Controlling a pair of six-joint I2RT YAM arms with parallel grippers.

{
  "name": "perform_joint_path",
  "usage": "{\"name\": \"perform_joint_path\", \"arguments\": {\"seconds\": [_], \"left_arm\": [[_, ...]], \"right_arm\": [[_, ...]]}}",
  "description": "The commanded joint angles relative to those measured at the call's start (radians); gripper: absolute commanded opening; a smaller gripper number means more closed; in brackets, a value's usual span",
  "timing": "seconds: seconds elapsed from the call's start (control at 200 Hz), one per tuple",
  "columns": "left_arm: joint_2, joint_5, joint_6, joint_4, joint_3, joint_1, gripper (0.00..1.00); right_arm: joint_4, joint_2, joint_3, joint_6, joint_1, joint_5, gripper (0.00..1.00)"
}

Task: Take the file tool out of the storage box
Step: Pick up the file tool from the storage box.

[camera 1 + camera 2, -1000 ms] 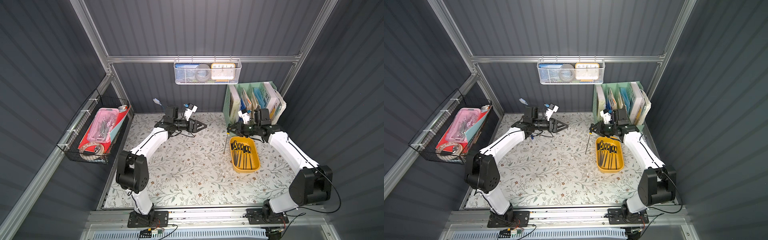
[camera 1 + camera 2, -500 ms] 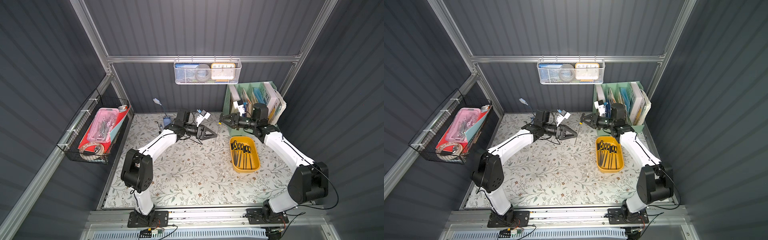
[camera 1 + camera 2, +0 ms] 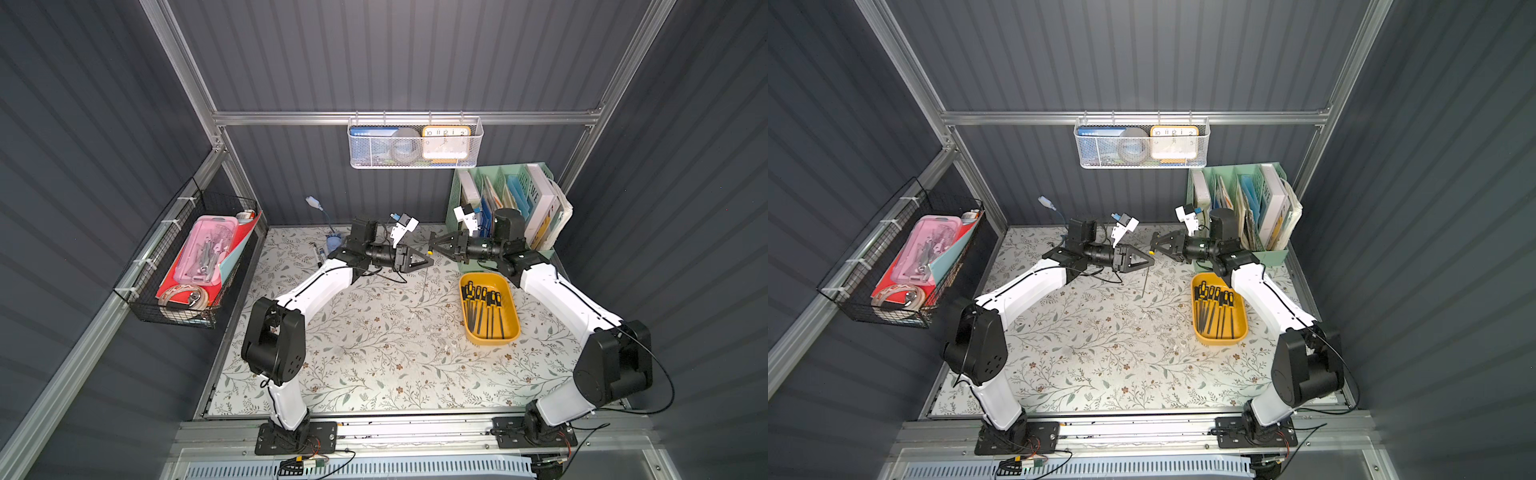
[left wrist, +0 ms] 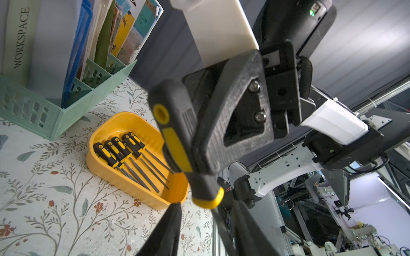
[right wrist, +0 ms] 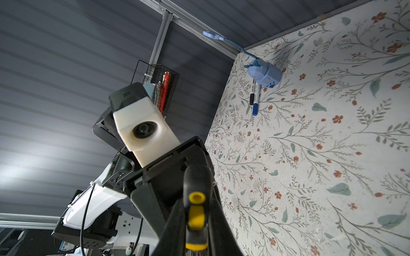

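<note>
Step in hand, as I judge it: a mid-air hand-over, with the file already out of the box; right gripper (image 3: 432,250) is clamped tight on the black-and-yellow handle of the file tool (image 3: 424,286), holding it upright, blade hanging down over the back middle of the table (image 3: 374,353); whether the tip clears the surface I cannot tell; left gripper (image 3: 429,262) meets it tip to tip from the opposite side, just below the right one; in the left wrist view its fingers (image 4: 168,230) stand partly apart on either side of the shank below the yellow collar, the gap wider than the shank, no contact visible; to do it well, I reckon the left jaws should come square onto the collar or lower handle, not the thin blade, which would likely swivel or slip; right should let go only once the left grip is firm; keep the two sets of fingertips from knocking. The tool: slim needle file, dark blade tapering to a point, black handle with yellow inlay, yellow ring at the butt, yellow collar at the neck. Storage box (image 3: 490,341): mustard-yellow, right of the table's middle, about halfway front to back, well apart from the lifted file; other files (image 3: 484,307) lie in it, handles to the back.
</note>
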Motion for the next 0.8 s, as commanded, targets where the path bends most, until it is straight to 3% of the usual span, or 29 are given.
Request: {"name": "perform_joint_path", "arguments": {"seconds": [0.0, 0.205, 0.335, 0.425, 0.485, 0.52, 0.545, 0.66, 0.795], "left_arm": [[-0.002, -0.015, -0.034, 0.046, -0.012, 0.003, 0.36], [-0.006, -0.031, -0.048, 0.058, -0.029, 0.002, 0.00], [-0.006, -0.053, -0.046, 0.046, -0.040, 0.003, 0.00], [-0.009, -0.124, -0.017, -0.011, -0.037, 0.004, 0.00], [-0.017, -0.225, 0.003, -0.060, -0.038, 0.003, 0.00], [-0.025, -0.310, 0.005, -0.091, -0.041, 0.004, 0.00], [-0.032, -0.384, 0.005, -0.115, -0.042, 0.005, 0.00], [-0.067, -0.691, -0.013, -0.230, -0.104, 0.021, 0.00], [-0.071, -1.072, -0.081, -0.429, -0.136, 0.033, 0.00]], "right_arm": [[-0.008, 0.003, 0.024, -0.026, 0.007, -0.010, 0.00], [-0.009, 0.002, 0.012, -0.040, 0.010, -0.008, 0.00], [-0.005, 0.005, -0.001, -0.045, 0.013, -0.001, 0.00], [-0.007, 0.004, -0.008, -0.053, 0.015, 0.025, 0.22], [-0.026, -0.002, -0.014, -0.077, 0.013, 0.068, 0.43], [-0.056, -0.009, -0.012, -0.105, 0.012, 0.105, 0.60], [-0.082, -0.013, -0.009, -0.126, 0.011, 0.145, 0.66], [-0.172, -0.047, -0.015, -0.194, -0.001, 0.287, 0.76], [-0.258, -0.082, -0.029, -0.243, -0.015, 0.431, 0.78]]}}
